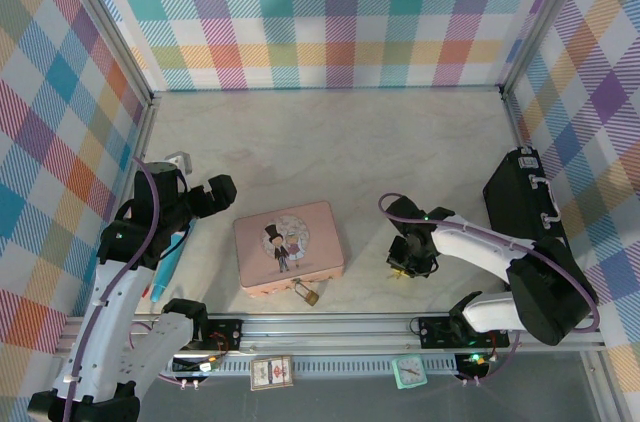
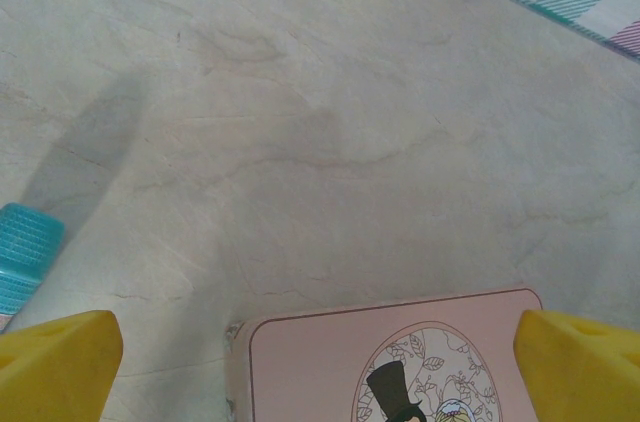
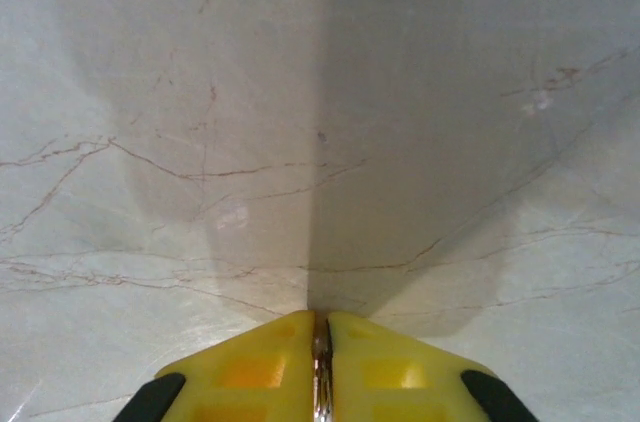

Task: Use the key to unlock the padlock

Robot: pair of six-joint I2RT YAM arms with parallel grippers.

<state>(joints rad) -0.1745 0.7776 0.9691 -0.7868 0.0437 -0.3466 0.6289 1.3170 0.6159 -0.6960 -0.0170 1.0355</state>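
Right claw (image 3: pixel 320 323) clenched on the key (image 3: pixel 321 382), low over the bench (image 1: pixel 330 147) and apart from the padlock (image 1: pixel 309 293).

In the right wrist view, the two yellow fingers (image 3: pixel 265 367) stand almost together. They pinch a thin silver strip of key in the narrow slit between them, above bare marbled bench. From above, this claw sits to the right of the pink tin (image 1: pixel 288 247), with open bench between them. The small brass padlock lies at the tin's near edge, toward its right corner, shackle turned to the tin; whether it hooks onto the tin cannot be told. The left claw (image 2: pixel 318 367) is released, its fingers (image 2: pixel 55 367) spread wide with the tin's lid between them, grasping nothing. A teal ribbed object (image 2: pixel 25 257) lies just left of it.
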